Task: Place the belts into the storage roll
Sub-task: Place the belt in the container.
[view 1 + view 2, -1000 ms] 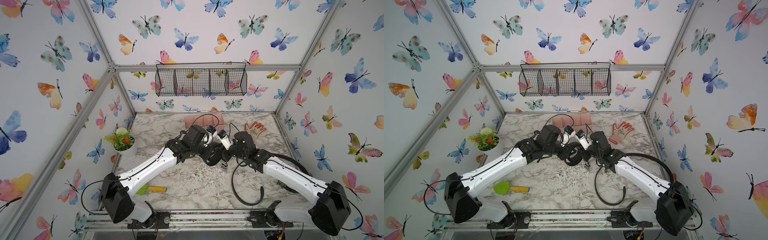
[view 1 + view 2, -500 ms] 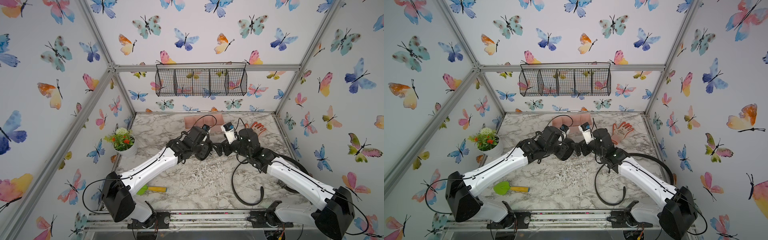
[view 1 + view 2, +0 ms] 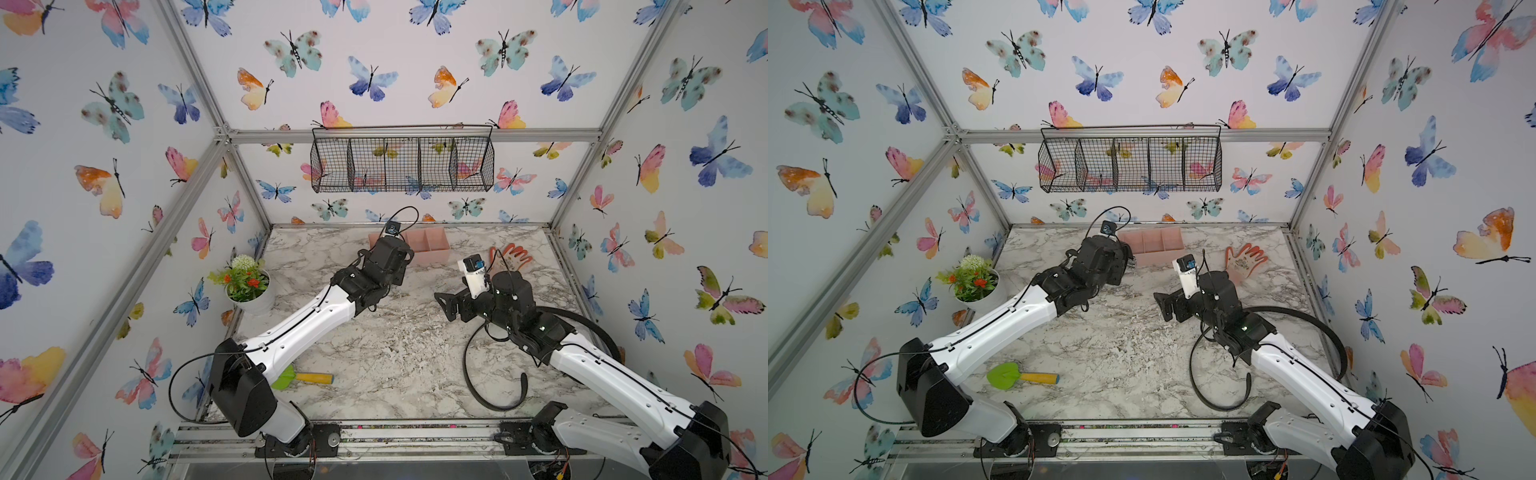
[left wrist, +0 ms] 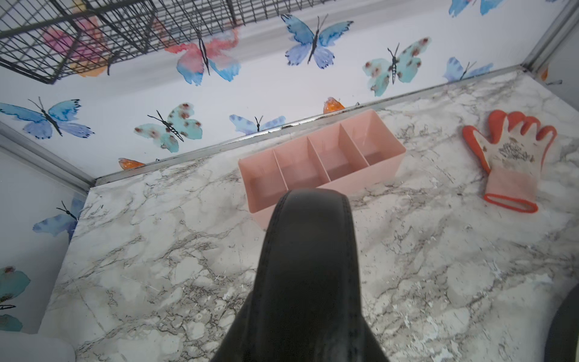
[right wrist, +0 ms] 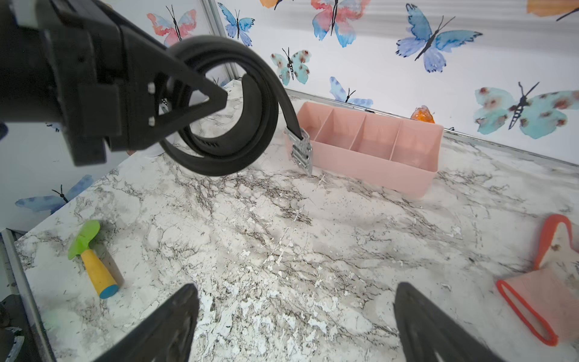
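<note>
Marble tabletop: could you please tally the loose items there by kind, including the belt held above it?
Belts: 2 (coiled belt, loose belt)
Pink compartment tray: 1
Work glove: 1
Toy trowel: 1
Potted plant: 1
Total: 6

Glove [image 3: 510, 254], toy shovel [image 3: 305, 377], plant pot [image 3: 248, 287], wire basket [image 3: 401, 161] w/ compartments.

The middle of the desk [image 3: 399, 353] lies bare, free to cross. At the far edge the storage roll [image 4: 376, 175] stands open from above, but the coiled belt [image 5: 225, 164] hanging from the left pincer [image 5: 203, 94] crowds its left end. A glove [image 3: 511, 255] blocks far right, a flower pot [image 3: 253, 297] the left edge, a trowel [image 3: 307, 378] near left, a loose belt [image 3: 524, 384] near right.
</note>
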Controlling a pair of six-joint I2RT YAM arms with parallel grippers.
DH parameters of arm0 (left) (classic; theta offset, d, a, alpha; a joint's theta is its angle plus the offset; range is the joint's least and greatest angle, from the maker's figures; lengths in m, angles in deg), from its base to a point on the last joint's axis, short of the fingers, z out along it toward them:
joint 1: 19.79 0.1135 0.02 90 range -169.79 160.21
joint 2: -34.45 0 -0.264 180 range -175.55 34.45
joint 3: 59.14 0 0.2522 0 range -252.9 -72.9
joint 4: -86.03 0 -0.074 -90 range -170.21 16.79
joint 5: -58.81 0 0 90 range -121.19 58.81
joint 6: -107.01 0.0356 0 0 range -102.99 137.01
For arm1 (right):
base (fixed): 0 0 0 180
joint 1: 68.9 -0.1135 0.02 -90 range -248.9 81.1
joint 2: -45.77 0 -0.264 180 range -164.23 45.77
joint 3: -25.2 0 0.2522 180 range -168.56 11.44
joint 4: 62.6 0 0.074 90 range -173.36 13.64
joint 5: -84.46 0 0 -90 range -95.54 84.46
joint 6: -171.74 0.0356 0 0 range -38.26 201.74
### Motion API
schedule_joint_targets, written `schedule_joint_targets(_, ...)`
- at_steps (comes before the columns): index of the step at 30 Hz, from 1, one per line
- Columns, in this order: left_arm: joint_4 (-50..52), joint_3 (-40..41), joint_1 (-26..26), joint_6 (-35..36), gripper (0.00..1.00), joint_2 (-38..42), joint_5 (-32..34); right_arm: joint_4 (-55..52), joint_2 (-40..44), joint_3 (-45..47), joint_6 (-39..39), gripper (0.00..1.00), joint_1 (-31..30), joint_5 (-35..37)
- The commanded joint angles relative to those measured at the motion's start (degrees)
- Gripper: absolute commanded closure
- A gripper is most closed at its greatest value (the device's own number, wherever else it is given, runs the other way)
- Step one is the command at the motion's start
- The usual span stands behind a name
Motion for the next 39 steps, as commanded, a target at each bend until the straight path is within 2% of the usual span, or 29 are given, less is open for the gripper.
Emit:
schedule_joint_targets(1,-7.5,-2.3,3.2,-1.1,0.76,-1.5,2.1,0.6,1.0,1.5,0.9,0.01,0.2,0.9)
schedule_joint_targets(21,-18.3,-5.9,11.5,-0.3,0.77,-10.2,-2.3,0.2,2.7,5.2,-1.5,0.01,0.2,4.0)
schedule_joint_targets(30,-24.0,-3.5,13.2,-0.5,0.78,-11.9,-4.4,0.8,2.8,6.2,-2.3,0.01,0.3,4.5)
schedule_joint_targets(39,-25.0,-3.3,13.4,-0.9,0.78,-13.3,-3.6,0.9,2.9,6.5,-2.4,0.01,0.3,4.6)
